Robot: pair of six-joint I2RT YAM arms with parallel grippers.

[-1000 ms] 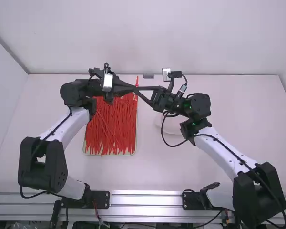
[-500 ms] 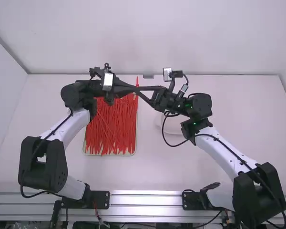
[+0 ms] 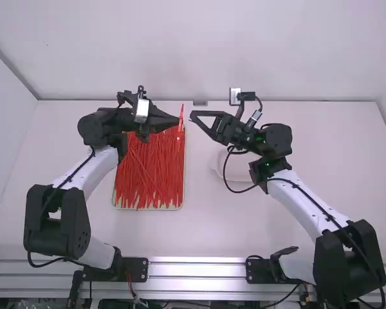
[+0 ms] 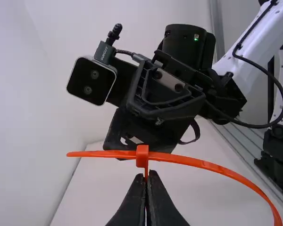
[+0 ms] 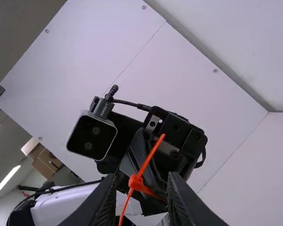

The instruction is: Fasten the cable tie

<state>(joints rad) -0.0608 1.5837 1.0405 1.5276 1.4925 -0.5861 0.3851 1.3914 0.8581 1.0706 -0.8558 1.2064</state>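
- Well, I see the tray (image 3: 183,193) of spare ties (image 3: 151,167) on the table (image 3: 309,141).
- Left gripper (image 4: 146,181) is above the tray's far right corner, fingers pinched tight on one cable tie (image 4: 142,156).
- Right gripper (image 5: 141,190) is just beside that corner, fingers slightly open, holding nothing.

Two arms (image 3: 83,172) (image 3: 303,201), one tray (image 3: 184,187), one held cable tie (image 4: 142,157) (countless loose ties (image 3: 151,170))

A white counter (image 3: 347,148) spans mid-frame below a plain white back wall (image 3: 199,45). A pale side panel (image 3: 0,141) rises at left; an aluminium rail (image 3: 193,267) lines the bottom edge.
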